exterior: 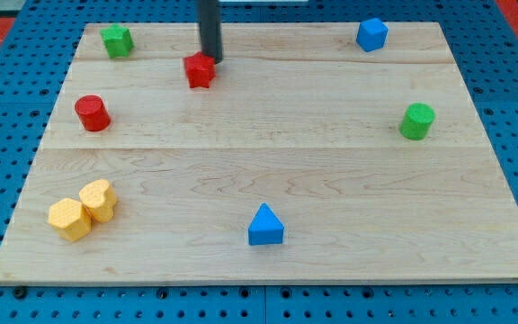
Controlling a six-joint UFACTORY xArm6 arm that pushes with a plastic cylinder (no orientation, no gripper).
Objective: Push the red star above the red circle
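The red star (200, 70) lies near the view's top, left of centre on the wooden board (331, 180). The red circle (92, 113) stands lower and further to the view's left. My tip (211, 59) is at the star's upper right edge, touching or nearly touching it. The dark rod rises straight out of the view's top.
A green star-like block (116, 40) sits at the top left. A blue cube (371, 34) sits at the top right. A green cylinder (416, 121) is at the right. A blue triangle (264, 226) is at bottom centre. Two yellow blocks (84, 210) touch at bottom left.
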